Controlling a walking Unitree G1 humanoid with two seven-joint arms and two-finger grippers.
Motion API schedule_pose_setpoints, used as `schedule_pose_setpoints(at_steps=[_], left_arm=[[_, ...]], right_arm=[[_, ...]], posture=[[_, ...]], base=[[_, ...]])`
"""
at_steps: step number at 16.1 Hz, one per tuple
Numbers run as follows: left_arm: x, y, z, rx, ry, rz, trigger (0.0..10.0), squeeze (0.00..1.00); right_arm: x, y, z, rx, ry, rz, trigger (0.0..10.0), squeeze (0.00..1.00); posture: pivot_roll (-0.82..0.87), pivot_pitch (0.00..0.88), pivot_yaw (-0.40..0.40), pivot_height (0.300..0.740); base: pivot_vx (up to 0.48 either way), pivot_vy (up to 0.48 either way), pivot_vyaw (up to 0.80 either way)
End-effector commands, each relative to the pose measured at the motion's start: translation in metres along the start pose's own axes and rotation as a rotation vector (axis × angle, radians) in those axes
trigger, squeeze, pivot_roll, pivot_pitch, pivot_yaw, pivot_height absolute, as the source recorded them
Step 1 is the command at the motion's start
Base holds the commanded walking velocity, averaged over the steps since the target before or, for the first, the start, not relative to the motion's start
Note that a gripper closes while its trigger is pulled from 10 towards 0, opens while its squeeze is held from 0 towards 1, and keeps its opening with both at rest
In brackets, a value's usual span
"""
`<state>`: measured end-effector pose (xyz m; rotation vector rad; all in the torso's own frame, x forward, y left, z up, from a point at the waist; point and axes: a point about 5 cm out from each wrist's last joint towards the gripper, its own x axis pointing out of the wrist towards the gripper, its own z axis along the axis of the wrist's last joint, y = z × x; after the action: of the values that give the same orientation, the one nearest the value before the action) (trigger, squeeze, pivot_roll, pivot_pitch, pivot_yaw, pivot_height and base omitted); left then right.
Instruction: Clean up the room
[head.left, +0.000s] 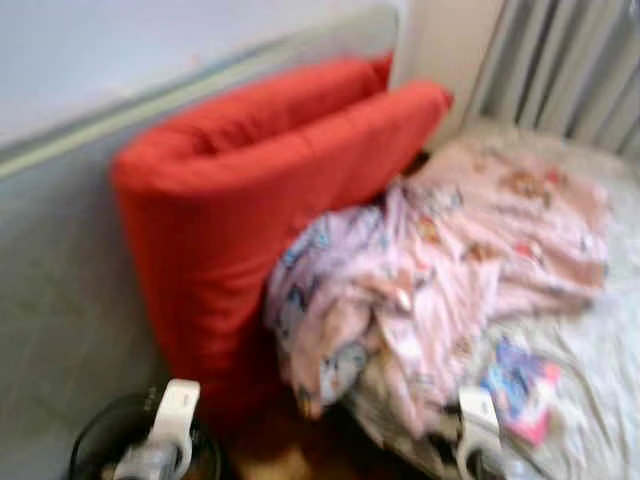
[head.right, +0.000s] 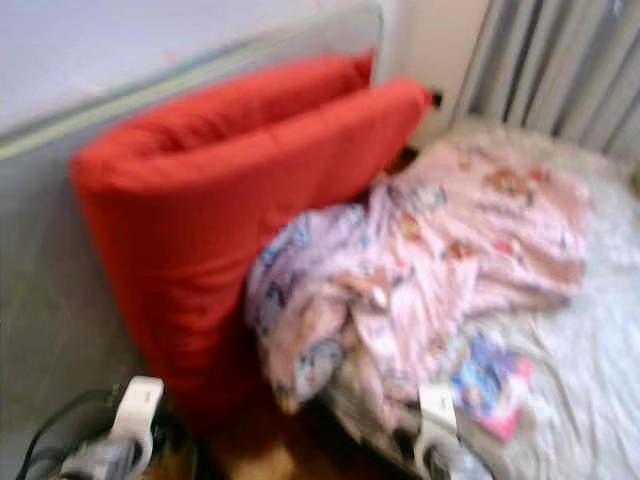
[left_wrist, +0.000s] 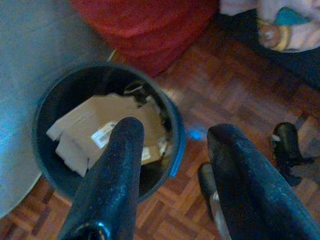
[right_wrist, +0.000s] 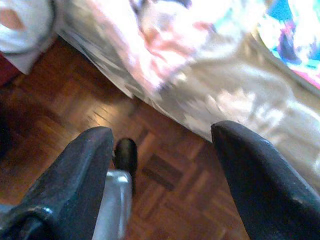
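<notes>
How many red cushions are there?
1, I think: a big folded red cushion standing on the floor, leaning on the grey upright panel beside the bed. The pink blanket may hide more.

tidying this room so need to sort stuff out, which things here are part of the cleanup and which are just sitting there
Part of the job:
- bin on the floor, cardboard scraps in it
- colourful packet on the bed
- crumpled pink blanket
- left gripper, open, above the bin

Just there:
- red cushion against the grey panel
- grey curtain
- parquet floor
</notes>
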<state>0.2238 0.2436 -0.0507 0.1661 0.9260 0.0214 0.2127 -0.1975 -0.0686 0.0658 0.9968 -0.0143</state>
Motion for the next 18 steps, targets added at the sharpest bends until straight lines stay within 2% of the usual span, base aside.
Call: schedule_pose_setpoints(at_steps=[1,7,10,13,18], left_arm=[[-0.0014,0.0045,-0.0085,0.01,0.036,0.013,10.0,0.0],[-0.0015,0.0051,-0.0079,0.011,0.034,0.013,10.0,0.0],[-0.0015,0.0057,-0.0076,0.01,0.034,0.015,10.0,0.0],[-0.0016,0.0062,-0.0074,0.012,0.035,0.016,10.0,0.0],[-0.0016,0.0065,-0.007,0.014,0.035,0.017,10.0,0.0]], right_arm=[[0.0004,0.0031,-0.0003,-0.004,0.0,0.008,10.0,0.0],[0.0006,0.0037,0.0002,-0.001,-0.001,0.008,10.0,0.0],[0.0007,0.0041,0.0007,0.001,-0.001,0.008,10.0,0.0],[0.0008,0.0045,0.0007,0.005,-0.001,0.009,10.0,0.0],[0.0008,0.0046,0.001,0.006,0.0,0.01,10.0,0.0]], posture=[[-0.03,0.0,0.007,0.74],[-0.03,0.0,0.011,0.74],[-0.03,0.0,0.013,0.74],[-0.03,0.0,0.015,0.74],[-0.03,0.0,0.016,0.74]], base=[[0.0,0.0,-0.8],[0.0,0.0,-0.8],[0.0,0.0,0.0],[0.0,0.0,-0.8],[0.0,0.0,0.0]])
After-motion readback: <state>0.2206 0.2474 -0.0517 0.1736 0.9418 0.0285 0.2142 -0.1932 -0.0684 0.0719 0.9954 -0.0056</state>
